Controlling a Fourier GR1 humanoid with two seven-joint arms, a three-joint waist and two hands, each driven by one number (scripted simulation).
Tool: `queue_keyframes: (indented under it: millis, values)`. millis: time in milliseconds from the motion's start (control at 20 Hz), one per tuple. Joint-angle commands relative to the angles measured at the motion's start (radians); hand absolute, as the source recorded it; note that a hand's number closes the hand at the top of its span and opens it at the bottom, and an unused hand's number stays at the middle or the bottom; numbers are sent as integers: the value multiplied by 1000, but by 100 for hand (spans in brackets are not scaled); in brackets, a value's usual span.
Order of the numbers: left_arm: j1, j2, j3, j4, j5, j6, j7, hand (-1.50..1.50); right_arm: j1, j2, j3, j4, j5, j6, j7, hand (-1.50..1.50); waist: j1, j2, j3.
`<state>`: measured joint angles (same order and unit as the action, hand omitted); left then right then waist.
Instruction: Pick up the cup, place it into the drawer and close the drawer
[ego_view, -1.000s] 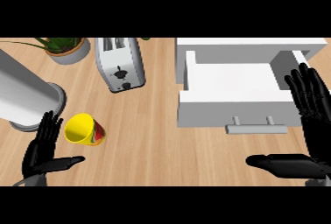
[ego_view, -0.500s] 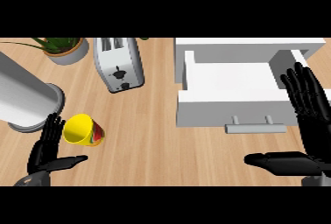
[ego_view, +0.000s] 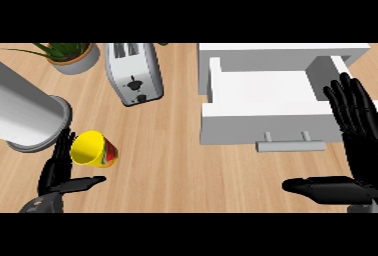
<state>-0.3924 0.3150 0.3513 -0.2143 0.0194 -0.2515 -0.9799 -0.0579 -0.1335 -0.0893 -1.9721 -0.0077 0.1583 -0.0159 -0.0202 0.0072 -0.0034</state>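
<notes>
Cup (ego_view: 92, 149) sat on the surface (ego_view: 177, 155), beside left hand (ego_view: 57, 171), its fingers straight, maybe touching, not grasping. Right hand (ego_view: 359, 135) unclenched, holding nothing, next to the pulled-out drawer (ego_view: 266, 97).

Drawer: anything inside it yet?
The open drawer shows only its bare white floor; the right hand covers its right edge, so that strip is unseen.

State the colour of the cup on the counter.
The cup is yellow, with some red on its outside; the head view shows it.
</notes>
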Motion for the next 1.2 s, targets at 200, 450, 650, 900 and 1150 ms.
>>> queue_keyframes:
  millis: [200,450,650,900,1150]
  values:
    - [-44,11,16,21,19,-128,-74,-150,11,24,44,-51,20,-12,51,-150,-7,1,-1]
    - [-44,-32,-6,7,12,-179,-80,-150,-36,-23,-26,12,-16,14,28,-150,-1,1,0]
    - [-83,-51,4,-14,34,-210,-61,-150,-29,-1,-17,88,-11,20,-50,-150,3,2,0]
    - [-62,-56,-9,-21,41,-315,-57,150,-34,0,-9,52,-16,18,-13,-150,-3,2,-1]
    - [-77,-67,1,-38,75,-389,-30,150,-23,18,8,60,29,-12,-20,-150,-2,3,-1]
